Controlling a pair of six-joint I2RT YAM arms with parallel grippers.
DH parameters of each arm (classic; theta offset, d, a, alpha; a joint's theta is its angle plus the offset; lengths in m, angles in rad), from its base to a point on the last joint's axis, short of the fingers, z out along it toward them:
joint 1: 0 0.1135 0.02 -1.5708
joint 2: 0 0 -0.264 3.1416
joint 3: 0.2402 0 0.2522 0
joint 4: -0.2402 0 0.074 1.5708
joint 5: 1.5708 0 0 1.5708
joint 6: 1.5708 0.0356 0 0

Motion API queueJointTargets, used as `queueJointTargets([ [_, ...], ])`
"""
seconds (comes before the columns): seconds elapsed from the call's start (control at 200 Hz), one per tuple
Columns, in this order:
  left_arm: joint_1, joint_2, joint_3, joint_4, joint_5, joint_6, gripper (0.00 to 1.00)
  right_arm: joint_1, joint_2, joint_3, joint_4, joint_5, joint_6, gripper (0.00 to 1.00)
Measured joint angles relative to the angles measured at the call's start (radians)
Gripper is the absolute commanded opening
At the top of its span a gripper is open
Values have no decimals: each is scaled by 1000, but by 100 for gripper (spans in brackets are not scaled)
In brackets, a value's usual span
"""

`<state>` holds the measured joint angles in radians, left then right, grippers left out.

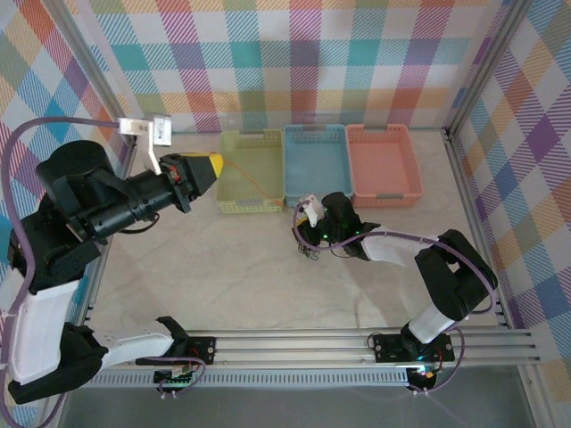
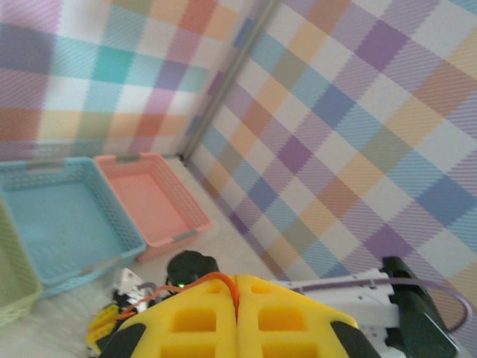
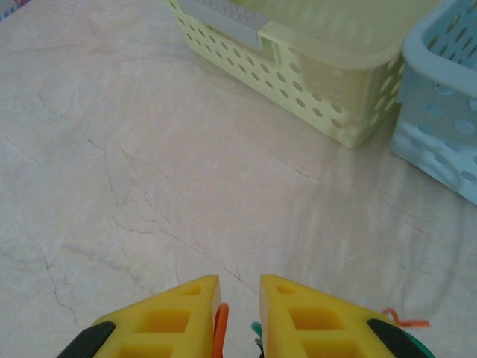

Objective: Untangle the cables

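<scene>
Left tool: I hold it raised over the left of the table, fingers pressed together, pinching the orange cable.
Orange cable: it runs from my left tool, over the near corner of the green basket, down to my right tool.
Right tool: it is low over the table, just before the green and blue baskets. Its fingers stand close with a narrow slit between them. The orange cable and a green cable lie in the slit, but I cannot tell whether they are pinched.
Cables: a small dark tangle lies on the table beside my right tool.
Baskets: green, blue and pink stand side by side at the far wall.
</scene>
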<state>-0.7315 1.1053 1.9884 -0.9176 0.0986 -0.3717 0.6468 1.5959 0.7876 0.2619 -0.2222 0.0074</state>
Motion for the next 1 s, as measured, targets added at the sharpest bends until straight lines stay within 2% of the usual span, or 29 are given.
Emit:
queueJointTargets([
  [0.345,0,-37,30,-23,-163,52,0,-17,31,33,-54,46,11,20],
  [0.705,0,-83,-67,-27,-198,53,0,-20,31,33,-62,54,14,17],
  [0.77,0,-64,-19,-49,-214,55,0,-21,31,33,-69,63,15,19],
  [1.0,0,34,308,-124,-237,56,0,-28,32,54,-87,82,26,22],
])
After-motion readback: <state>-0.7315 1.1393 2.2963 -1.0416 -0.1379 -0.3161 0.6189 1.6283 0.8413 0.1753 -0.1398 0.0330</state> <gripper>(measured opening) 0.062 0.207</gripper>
